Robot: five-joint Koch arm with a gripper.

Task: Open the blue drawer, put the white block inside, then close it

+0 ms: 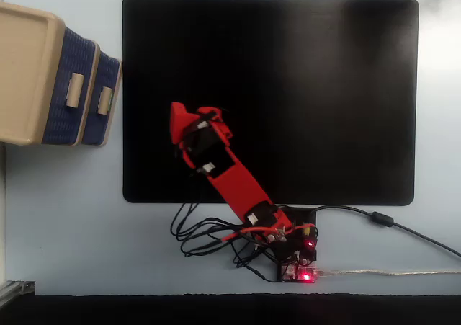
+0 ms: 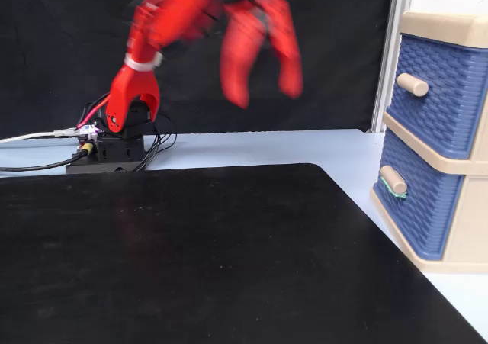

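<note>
- The black mat (image 1: 310, 87) fills most of the table (image 1: 65, 217) in both fixed views. The gripper hangs above the mat's part nearest the drawers, well clear of the surface.
- The beige drawer unit (image 1: 25, 73) stands off the mat's edge. Seen from above it lies up and to the left of the gripper; in the low view from the side (image 2: 457, 161) it sits to the gripper's right and lower down.
- The red arm (image 1: 230, 177) rises from its base (image 1: 292, 256) at the table's near edge in the view from above. The low view shows it blurred, raised high over the mat.
- The blue drawer (image 2: 415, 203), the bottom one, looks pushed in, its front showing in the low view well below and right of the gripper. From above (image 1: 104, 98) only a strip of its front and handle juts past the upper drawer (image 1: 68, 87), so its height is lost there.
- I can't see inside either drawer from here.
- The gripper (image 2: 263, 92) is released: the low view shows two red fingers (image 2: 236, 62) spread apart, pointing down, nothing between them. From above (image 1: 180, 123) the fingers merge into one red shape.
- The beige handle (image 2: 393, 179) of the bottom drawer is apart from the gripper, untouched.
</note>
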